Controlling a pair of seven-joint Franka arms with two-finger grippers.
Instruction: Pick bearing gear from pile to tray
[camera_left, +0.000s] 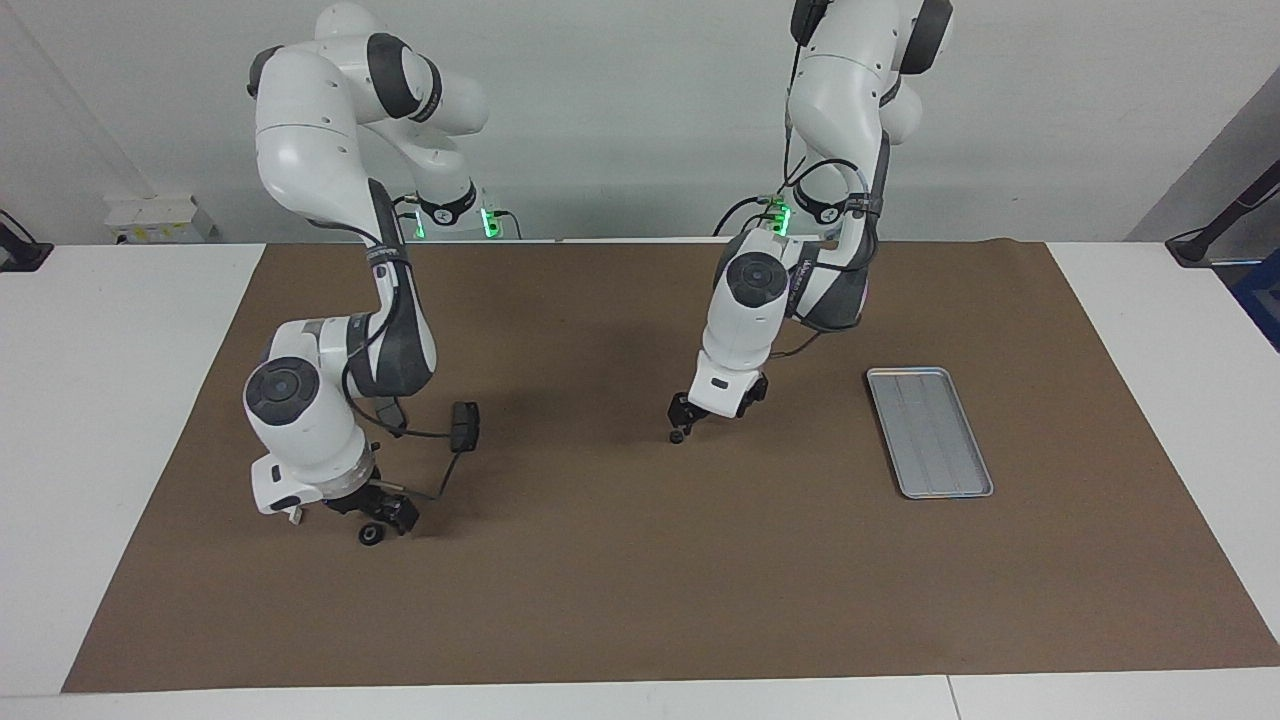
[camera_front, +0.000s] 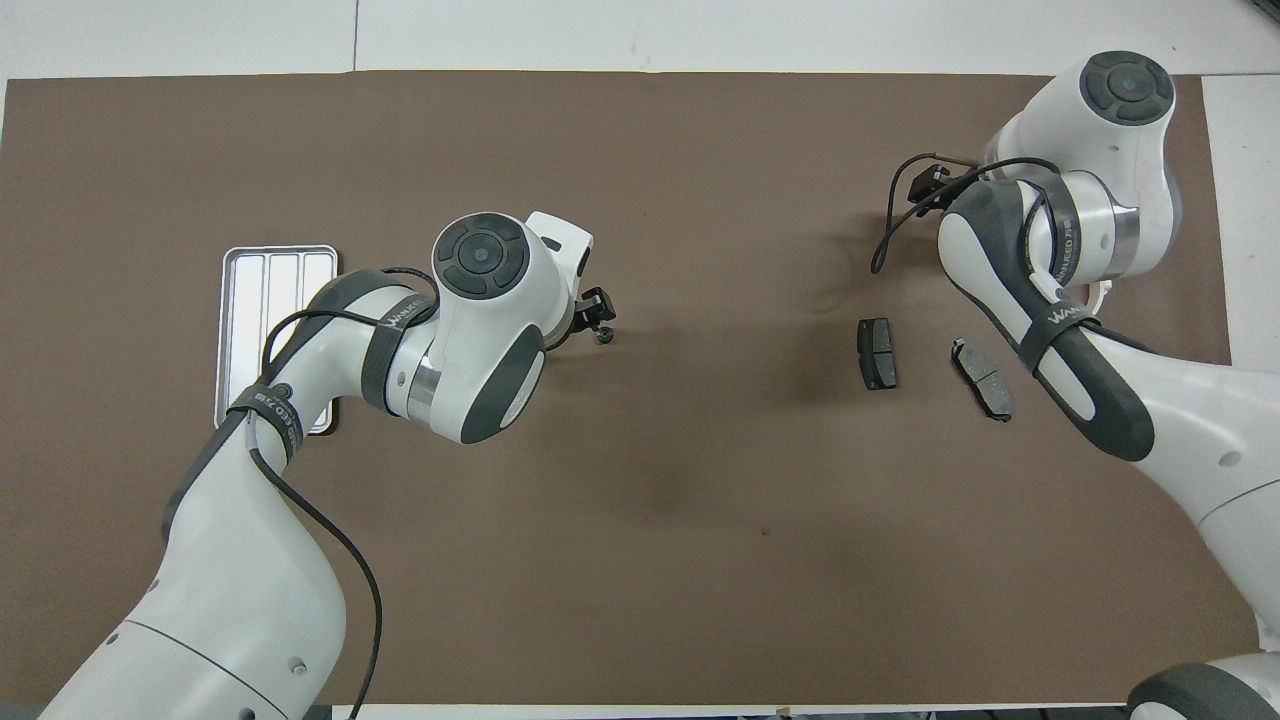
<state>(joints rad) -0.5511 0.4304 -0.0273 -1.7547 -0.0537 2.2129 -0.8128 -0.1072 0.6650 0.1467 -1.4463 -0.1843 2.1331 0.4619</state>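
Two black round rings lie far apart on the brown mat. The small ring (camera_left: 677, 436) (camera_front: 604, 337) sits mid-table, with my left gripper (camera_left: 683, 413) (camera_front: 599, 317) open and low just over it. The larger ring (camera_left: 371, 536) lies at the right arm's end, hidden in the overhead view. My right gripper (camera_left: 390, 514) hangs open close above and beside it; the overhead view hides it under its own wrist. The silver tray (camera_left: 930, 432) (camera_front: 280, 290) lies at the left arm's end with nothing in it.
Two dark brake-pad plates (camera_front: 877, 352) (camera_front: 982, 378) lie nearer the robots than the right wrist; one (camera_left: 465, 425) shows past the arm's cable. The white curved bracket (camera_left: 293, 515) (camera_front: 1100, 291) is mostly hidden by the right arm.
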